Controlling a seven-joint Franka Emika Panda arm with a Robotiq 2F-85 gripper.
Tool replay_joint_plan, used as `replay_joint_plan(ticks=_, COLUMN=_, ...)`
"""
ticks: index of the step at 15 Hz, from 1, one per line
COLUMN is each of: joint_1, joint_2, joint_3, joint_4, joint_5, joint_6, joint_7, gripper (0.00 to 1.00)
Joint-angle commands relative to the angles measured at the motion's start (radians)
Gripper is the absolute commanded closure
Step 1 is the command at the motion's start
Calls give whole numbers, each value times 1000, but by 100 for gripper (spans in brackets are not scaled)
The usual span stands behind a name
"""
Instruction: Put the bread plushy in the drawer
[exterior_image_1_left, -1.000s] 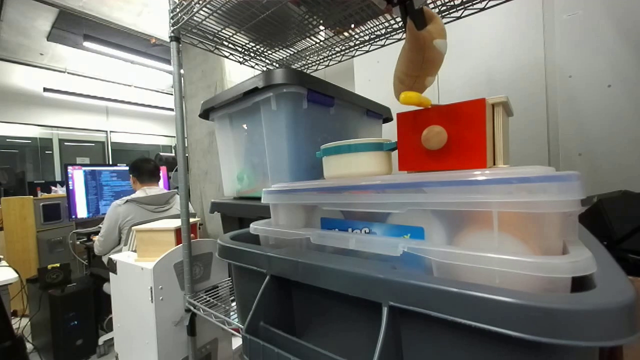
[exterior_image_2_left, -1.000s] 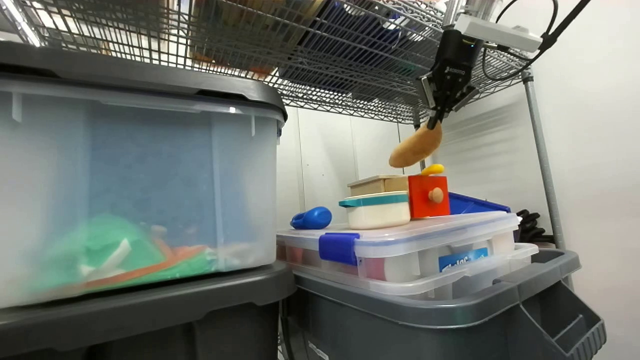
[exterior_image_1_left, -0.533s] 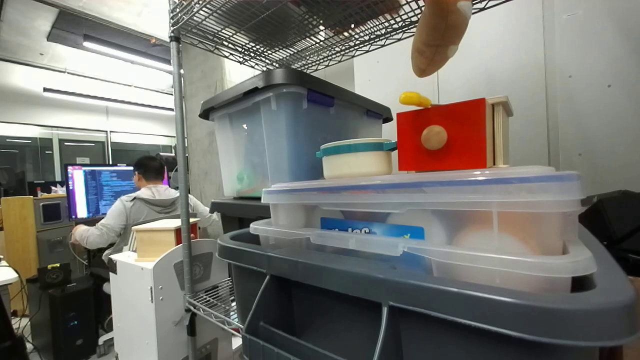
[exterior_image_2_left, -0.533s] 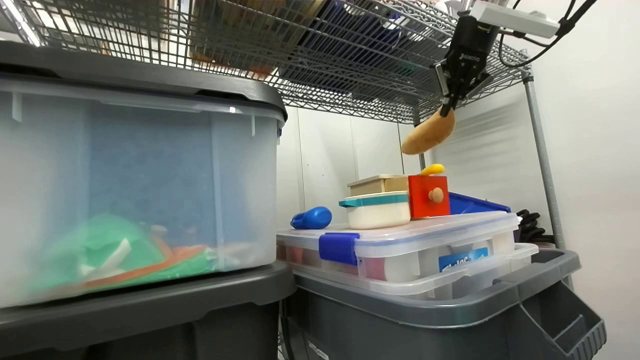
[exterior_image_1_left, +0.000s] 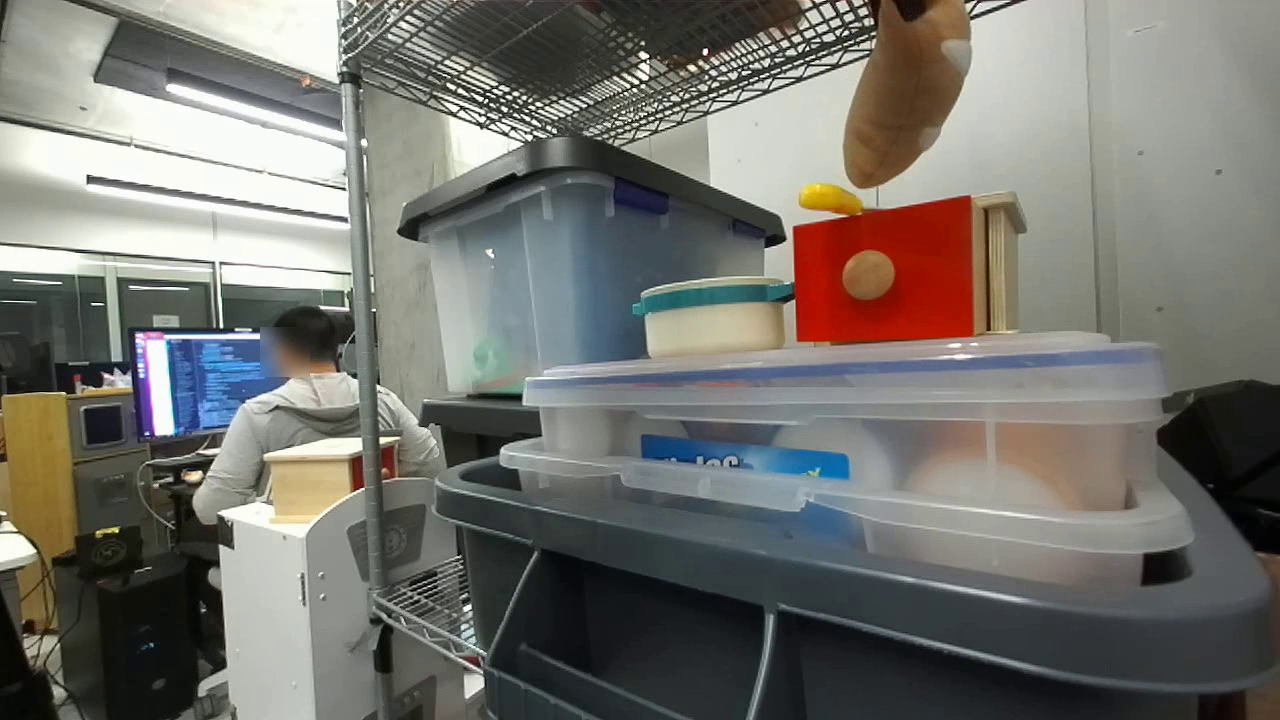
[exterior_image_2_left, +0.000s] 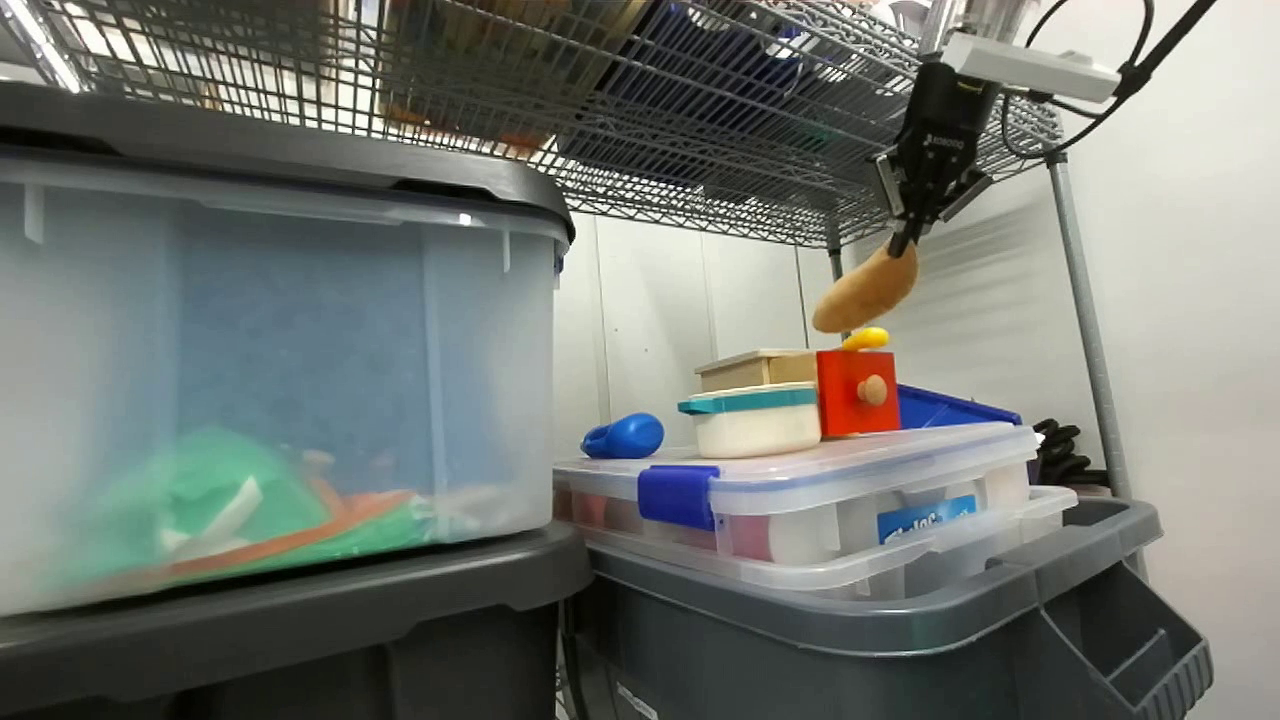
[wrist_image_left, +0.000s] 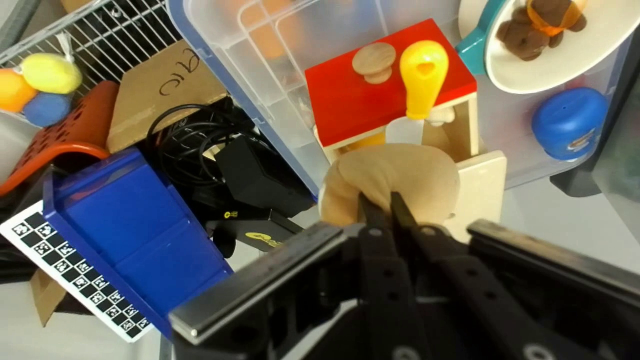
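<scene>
My gripper (wrist_image_left: 378, 199) is shut on one end of the bread plushy (wrist_image_left: 415, 175), a tan loaf-shaped plush. In both exterior views the plushy (exterior_image_1_left: 905, 95) (exterior_image_2_left: 868, 290) hangs tilted in the air above the drawer, apart from it. The gripper (exterior_image_2_left: 902, 246) points downward; in an exterior view only its dark fingertip shows at the top edge. The drawer (wrist_image_left: 350, 100) has a red front (exterior_image_1_left: 900, 285) (exterior_image_2_left: 845, 410) and a round wooden knob. It is pulled out of its pale wooden unit (exterior_image_2_left: 735, 375). The plushy hides part of its inside, where white and yellow items partly show.
A yellow object (wrist_image_left: 422, 75) rests on the drawer's top edge. A cream bowl with a teal rim (exterior_image_2_left: 755, 425) stands beside the drawer. A blue object (exterior_image_2_left: 622, 437) lies behind it. All stand on a clear bin (exterior_image_2_left: 800, 485). A wire shelf (exterior_image_2_left: 650, 110) hangs above.
The gripper has carried the plushy to the right in both exterior views. It rose first, then came down a little over the last half second. The drawer has not moved.
</scene>
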Motion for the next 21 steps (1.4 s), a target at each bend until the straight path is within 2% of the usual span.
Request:
replay_joint_plan(ticks=1, joint_1=-13, joint_2=63, joint_3=-6, joint_4=56, joint_5=1, joint_6=-15, joint_7=1, gripper=99)
replay_joint_plan(ticks=9, joint_1=-27, joint_2=101, joint_3=-4, joint_4=107, joint_5=-8, joint_6=-34, joint_7=8, gripper=99)
replay_joint_plan(ticks=21, joint_1=-39, joint_2=103, joint_3=-6, joint_4=100, joint_5=-25, joint_6=-63, joint_7=7, gripper=99)
